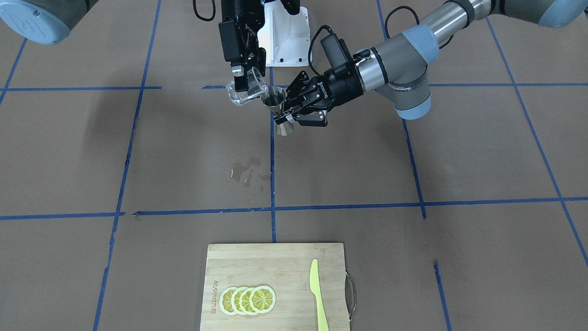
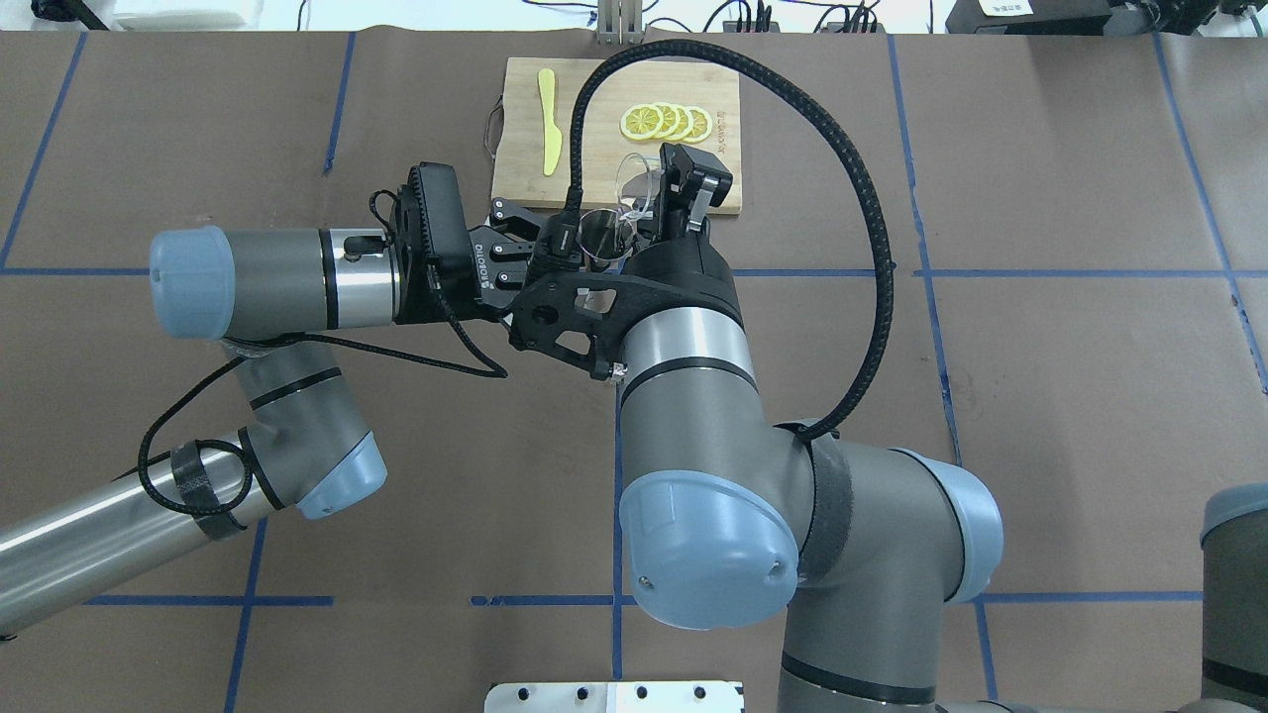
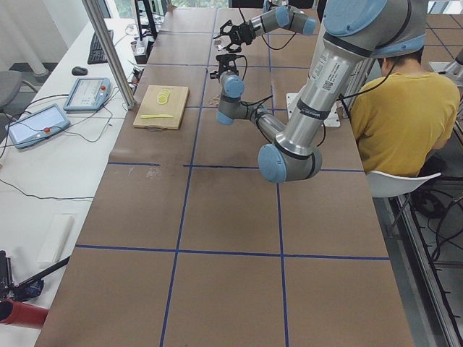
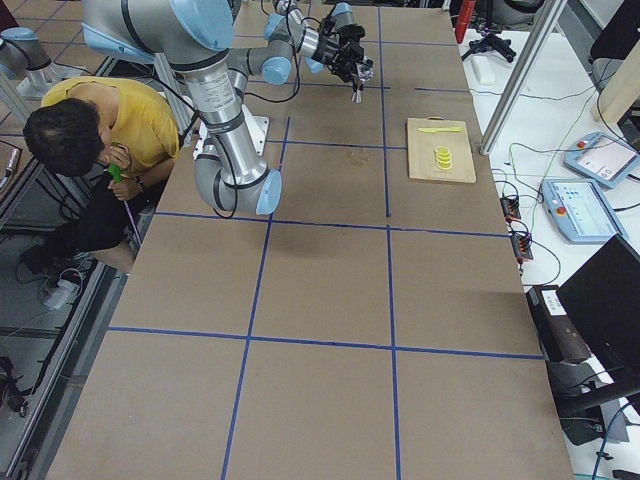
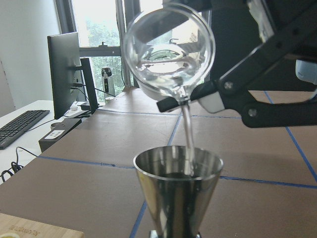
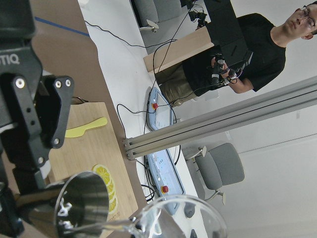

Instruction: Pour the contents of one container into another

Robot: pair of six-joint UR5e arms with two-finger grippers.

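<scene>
Right hand (image 1: pixel 240 79) held the glass cup (image 1: pixel 246 90) tilted, water streaming into the jigger (image 1: pixel 275 97), which the left hand (image 1: pixel 285 115) clamped mid-air. Wet patch (image 1: pixel 248 177) on the table (image 1: pixel 459 161); cutting board (image 1: pixel 275 266) well apart.

The brown-covered table (image 1: pixel 482 151) is crossed by blue tape lines (image 1: pixel 272 174). In the front-facing view, a wooden cutting board (image 1: pixel 275 266) is set at six o'clock, and wet spots (image 1: pixel 246 175) are seen near centre.
</scene>
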